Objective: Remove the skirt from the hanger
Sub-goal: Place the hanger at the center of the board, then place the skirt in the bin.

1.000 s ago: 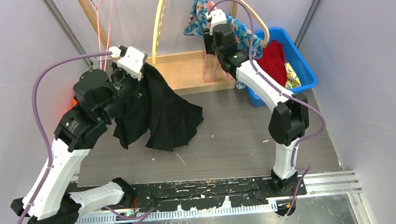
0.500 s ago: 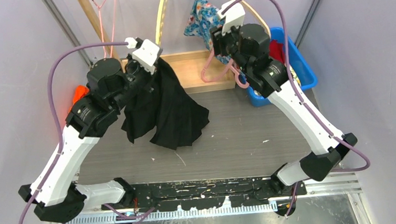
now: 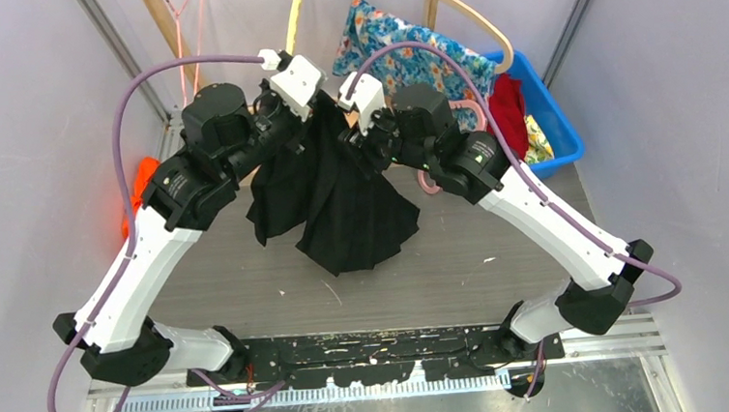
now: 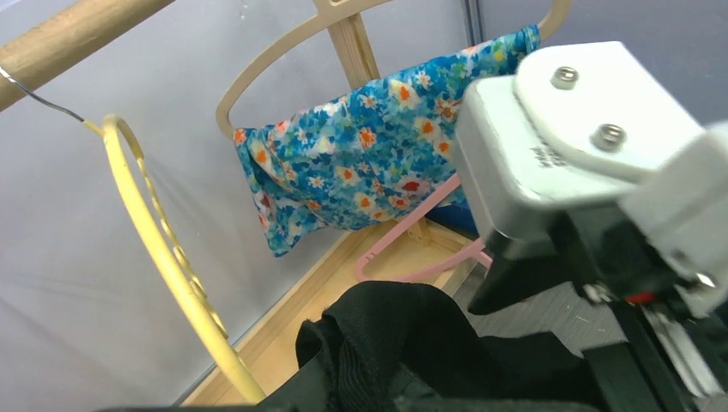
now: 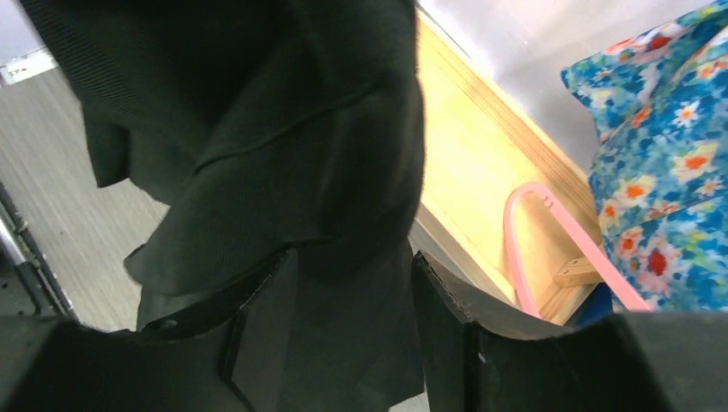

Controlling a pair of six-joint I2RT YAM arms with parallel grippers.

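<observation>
Up top of the skirt point(image 3: 341, 203), clamped tight in left gripper point(image 3: 319, 108). Hangs straight down between spread jaws of right gripper point(image 5: 354, 275).

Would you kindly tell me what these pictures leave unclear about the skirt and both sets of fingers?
- Left fingers: top view, hidden under the white camera mount; left wrist view, buried beneath the black skirt at the bottom edge.
- Hanger inside the skirt: none visible; folds could hide one in every view.
- Right fingers: right wrist view, dark cloth fills their gap, so contact is unclear.
</observation>
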